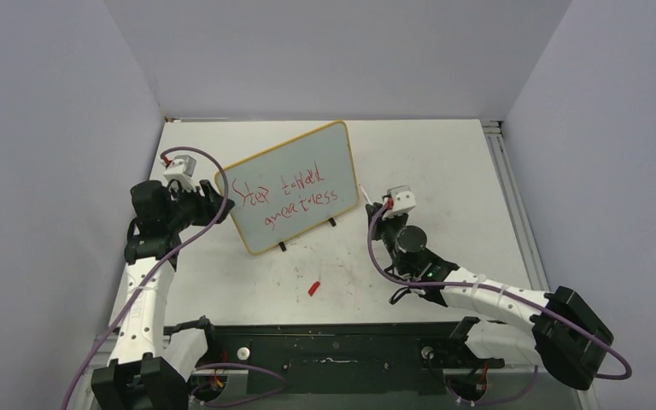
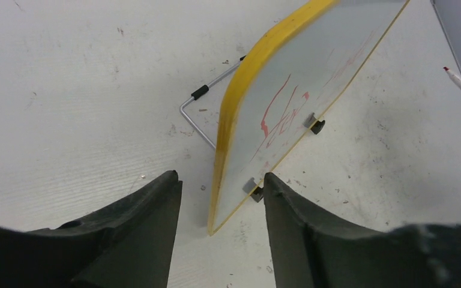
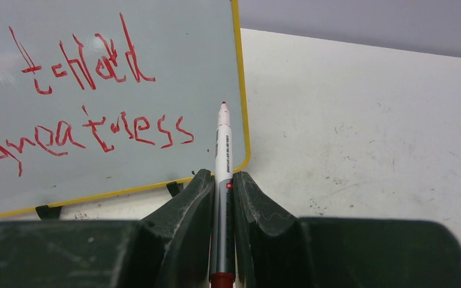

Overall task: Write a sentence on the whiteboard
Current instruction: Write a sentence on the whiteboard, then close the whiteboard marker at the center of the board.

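Left gripper (image 2: 221, 176) first: its fingers are spread, with the near corner of the whiteboard (image 1: 329, 149) sitting in the gap between them. As far as I can see neither finger is actually pressing on the yellow frame. It's at the board's 9 o'clock end in the top view. The right gripper (image 3: 223, 174) is pressed together on the marker (image 3: 222, 144), pinching the barrel with the red tip pointing straight out at 12 o'clock toward the board's right-hand frame. From the left wrist cam the tip looks clear of the board, not touching. That gripper sits just off the board's 3 o'clock end. The board itself stands on the counter (image 1: 444, 171) roughly mid-counter, up on its little black feet (image 2: 317, 126) and leaning back on a wire stand (image 2: 192, 111). It's angled so the left end is nearer the arms. The sentence (image 1: 295, 196) is on it in scratchy red, two lines, something like "Step toward" over "greatness". A small red cap (image 1: 313, 288) lies on the counter at the board's 6 o'clock, well apart from both grippers.
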You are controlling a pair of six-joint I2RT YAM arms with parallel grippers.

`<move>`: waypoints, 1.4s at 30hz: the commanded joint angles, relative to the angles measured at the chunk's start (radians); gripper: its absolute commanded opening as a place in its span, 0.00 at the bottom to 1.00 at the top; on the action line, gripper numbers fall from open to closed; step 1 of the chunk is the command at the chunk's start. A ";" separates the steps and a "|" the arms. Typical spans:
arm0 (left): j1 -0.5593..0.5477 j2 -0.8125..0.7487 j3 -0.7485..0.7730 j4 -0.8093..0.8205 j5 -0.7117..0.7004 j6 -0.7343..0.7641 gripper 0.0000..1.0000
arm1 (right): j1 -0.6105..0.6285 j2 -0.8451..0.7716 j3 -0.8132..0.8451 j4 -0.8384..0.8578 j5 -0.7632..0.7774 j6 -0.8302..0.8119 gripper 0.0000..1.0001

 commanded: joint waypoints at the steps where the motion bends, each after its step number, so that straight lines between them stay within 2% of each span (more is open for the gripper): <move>1: 0.004 -0.041 -0.008 0.008 -0.034 -0.010 0.57 | 0.000 -0.075 -0.010 -0.065 0.002 0.053 0.05; 4: 0.005 -0.061 -0.009 0.000 -0.075 -0.011 0.66 | -0.001 -0.110 -0.028 -0.079 0.009 0.078 0.05; 8: 0.002 -0.111 -0.015 -0.004 -0.141 -0.009 0.72 | -0.001 -0.159 -0.017 -0.173 0.063 0.112 0.05; 11: -0.019 -0.147 0.011 -0.035 -0.210 0.004 0.73 | -0.001 -0.202 0.006 -0.263 0.100 0.139 0.05; 16: -0.102 -0.187 0.125 -0.149 -0.414 0.027 0.74 | 0.001 -0.269 0.038 -0.392 0.093 0.152 0.05; 20: -0.164 -0.178 0.234 -0.251 -0.491 0.049 0.74 | 0.003 -0.312 0.047 -0.460 0.075 0.167 0.05; 26: -0.397 -0.158 0.327 -0.365 -0.553 0.054 0.70 | 0.003 -0.334 0.077 -0.548 -0.002 0.175 0.05; 31: -0.607 -0.157 0.328 -0.389 -0.625 0.004 0.68 | 0.004 -0.346 0.114 -0.655 -0.093 0.177 0.05; 36: -0.785 -0.151 0.257 -0.351 -0.621 -0.087 0.65 | 0.004 -0.389 0.122 -0.759 -0.150 0.225 0.05; 42: -1.004 -0.133 0.094 -0.233 -0.664 -0.205 0.64 | 0.004 -0.443 0.124 -0.887 -0.189 0.301 0.05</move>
